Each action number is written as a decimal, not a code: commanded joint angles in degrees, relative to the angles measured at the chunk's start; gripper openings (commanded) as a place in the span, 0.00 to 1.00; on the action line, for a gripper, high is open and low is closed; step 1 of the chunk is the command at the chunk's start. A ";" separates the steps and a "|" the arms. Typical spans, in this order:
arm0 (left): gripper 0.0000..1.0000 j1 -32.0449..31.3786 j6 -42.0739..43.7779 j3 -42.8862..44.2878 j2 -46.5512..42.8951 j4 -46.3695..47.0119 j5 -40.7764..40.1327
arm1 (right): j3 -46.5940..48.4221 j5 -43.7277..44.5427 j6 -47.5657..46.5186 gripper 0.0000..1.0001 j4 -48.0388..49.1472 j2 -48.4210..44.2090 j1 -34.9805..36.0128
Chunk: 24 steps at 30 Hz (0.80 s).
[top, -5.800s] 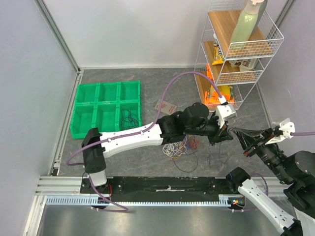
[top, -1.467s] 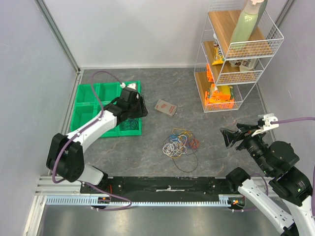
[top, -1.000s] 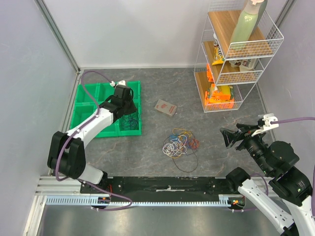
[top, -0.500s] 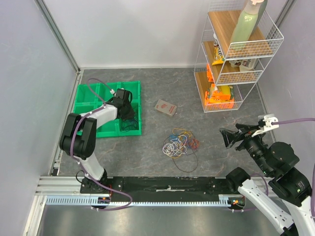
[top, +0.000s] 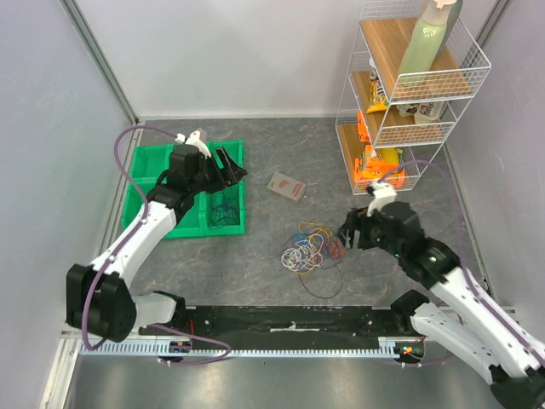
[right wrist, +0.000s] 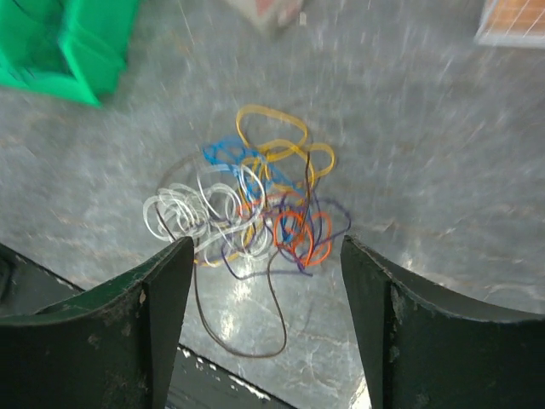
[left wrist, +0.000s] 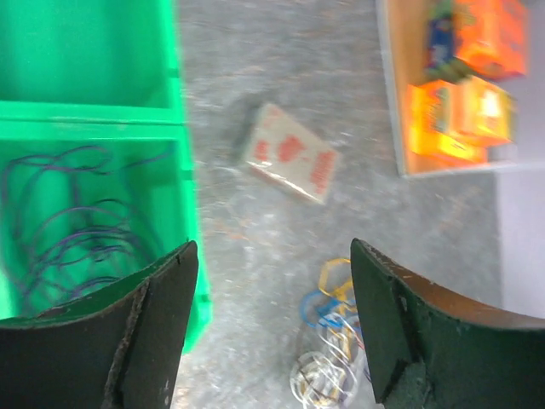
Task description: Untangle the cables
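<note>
The cables [top: 311,249] lie in a tangle of yellow, blue, white, orange-red and dark purple loops on the grey floor, with one long dark loop trailing toward the near edge. My right gripper [top: 347,234] hovers open just right of the tangle. In the right wrist view the cables [right wrist: 255,204] lie just beyond its empty gripper [right wrist: 266,324]. My left gripper [top: 230,166] stands open above the right end of the green tray [top: 149,146]. A dark purple cable [top: 223,209] lies in the tray's near-right compartment and shows in the left wrist view as well [left wrist: 77,221]. Nothing sits in the left gripper [left wrist: 272,328].
A small pinkish packet [top: 286,185] lies between the tray and the tangle. A white wire shelf [top: 400,102] with orange snack packs [left wrist: 460,85] and a bottle stands at the back right. Walls close in the left, back and right.
My left gripper has opened and lifted off the tray's near-right compartment, where the purple cable stays. The right arm has swung left and down, close to the tangle.
</note>
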 commanded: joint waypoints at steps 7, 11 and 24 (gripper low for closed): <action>0.77 -27.10 8.68 0.76 3.35 8.61 16.18 | -9.32 -8.41 5.21 0.69 9.07 9.06 0.10; 0.74 -33.64 9.30 2.87 12.93 10.03 16.18 | -14.06 -13.50 8.46 0.63 8.89 9.32 0.19; 0.40 -34.27 -2.74 1.12 30.61 19.17 20.49 | -26.28 -18.87 15.06 0.30 21.88 9.22 1.24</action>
